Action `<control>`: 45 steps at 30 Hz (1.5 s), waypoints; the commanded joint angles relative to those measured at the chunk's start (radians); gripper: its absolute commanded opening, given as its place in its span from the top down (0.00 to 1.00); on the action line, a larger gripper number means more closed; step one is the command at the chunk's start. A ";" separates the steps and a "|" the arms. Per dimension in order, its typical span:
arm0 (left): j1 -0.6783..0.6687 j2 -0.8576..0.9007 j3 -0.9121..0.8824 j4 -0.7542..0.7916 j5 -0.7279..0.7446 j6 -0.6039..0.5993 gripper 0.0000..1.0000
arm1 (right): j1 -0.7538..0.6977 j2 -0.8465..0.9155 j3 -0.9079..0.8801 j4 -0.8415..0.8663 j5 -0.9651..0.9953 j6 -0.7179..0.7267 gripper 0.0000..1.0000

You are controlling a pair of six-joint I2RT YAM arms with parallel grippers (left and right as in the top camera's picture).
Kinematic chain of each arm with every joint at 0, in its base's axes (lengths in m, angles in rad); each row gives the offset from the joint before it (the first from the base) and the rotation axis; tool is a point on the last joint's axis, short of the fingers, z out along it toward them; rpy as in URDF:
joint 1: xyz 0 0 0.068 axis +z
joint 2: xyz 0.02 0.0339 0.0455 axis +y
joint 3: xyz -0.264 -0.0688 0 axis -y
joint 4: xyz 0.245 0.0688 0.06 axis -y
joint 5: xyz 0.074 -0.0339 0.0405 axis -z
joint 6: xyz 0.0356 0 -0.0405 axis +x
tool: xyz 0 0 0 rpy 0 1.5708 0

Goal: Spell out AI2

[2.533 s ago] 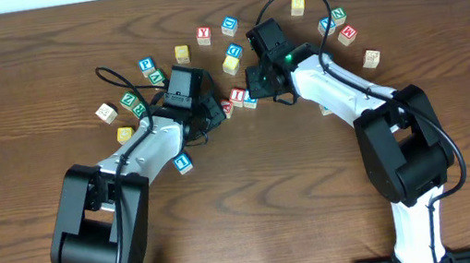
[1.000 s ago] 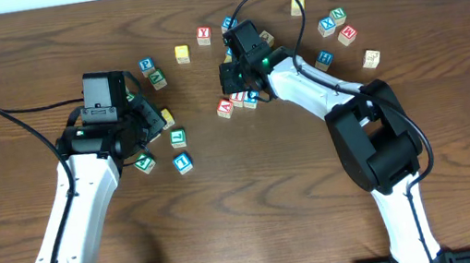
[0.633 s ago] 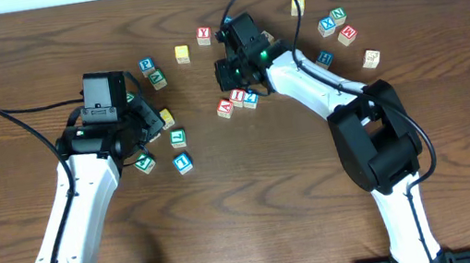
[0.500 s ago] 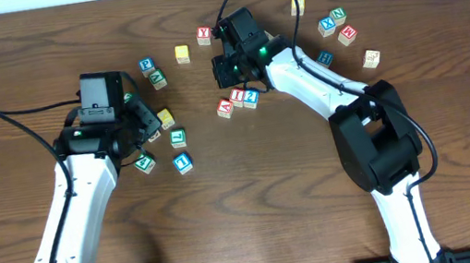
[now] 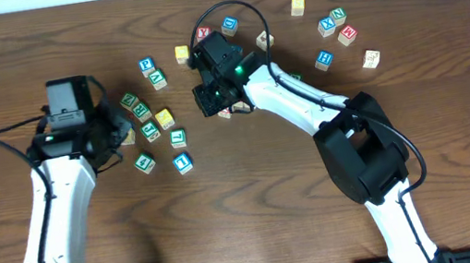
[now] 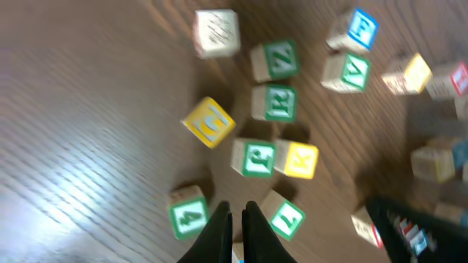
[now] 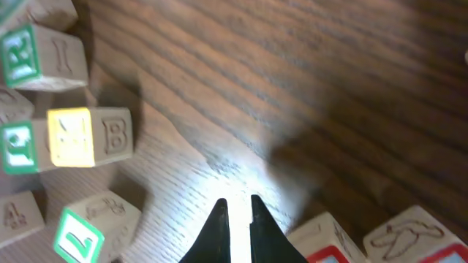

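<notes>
The A, I and 2 cubes are almost wholly covered by my right arm in the overhead view; only a red-edged corner point(image 5: 227, 112) peeks out under the wrist. In the right wrist view a red-framed cube point(image 7: 330, 242) and a pale cube point(image 7: 413, 232) lie at the bottom right, their letters unreadable. My right gripper point(image 5: 204, 106) point(image 7: 235, 206) is shut and empty over bare wood, just left of those cubes. My left gripper point(image 5: 117, 142) point(image 6: 234, 209) is shut and empty, hovering between a green "4" cube point(image 6: 188, 216) and a green-framed cube point(image 6: 285, 216).
A cluster of green and yellow cubes point(image 5: 150, 128) lies between the arms, with a blue "1" cube point(image 5: 183, 163) at its near edge. More cubes sit at the back point(image 5: 229, 26) and back right point(image 5: 338, 15). Cubes "R" point(image 6: 274, 104) and "C" point(image 6: 210, 123) lie ahead of my left gripper.
My right gripper has swung left and its arm now covers the A, I, 2 row that showed earlier. My left arm has drawn back to the left, away from the cluster.
</notes>
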 commanded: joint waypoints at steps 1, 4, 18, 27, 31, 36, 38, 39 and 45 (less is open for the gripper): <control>0.037 0.004 -0.004 -0.012 -0.024 -0.009 0.93 | 0.000 -0.021 0.013 -0.026 -0.003 -0.061 0.94; 0.054 0.004 -0.004 -0.021 -0.024 -0.009 0.92 | 0.001 -0.021 0.013 -0.055 -0.001 -0.092 0.94; 0.055 0.004 -0.004 -0.042 -0.024 -0.009 0.93 | 0.001 -0.021 0.013 -0.082 0.047 -0.135 0.93; 0.055 0.004 -0.004 -0.044 -0.024 -0.009 0.93 | 0.002 -0.022 0.032 -0.085 -0.007 -0.150 0.94; 0.055 0.004 -0.004 -0.045 -0.024 -0.009 0.93 | -0.001 -0.028 0.077 -0.135 -0.026 -0.142 0.99; 0.055 0.004 -0.004 -0.045 -0.024 -0.009 0.93 | -0.018 -0.056 0.107 -0.224 -0.014 -0.115 0.99; 0.055 0.004 -0.004 -0.045 -0.024 -0.009 0.92 | -0.024 -0.058 0.107 -0.272 0.024 -0.082 0.99; 0.055 0.004 -0.004 -0.045 -0.024 -0.009 0.93 | -0.026 -0.058 0.106 -0.301 0.050 -0.066 0.99; 0.055 0.004 -0.004 -0.044 -0.024 -0.009 0.93 | -0.023 -0.057 0.063 -0.368 0.212 -0.002 0.99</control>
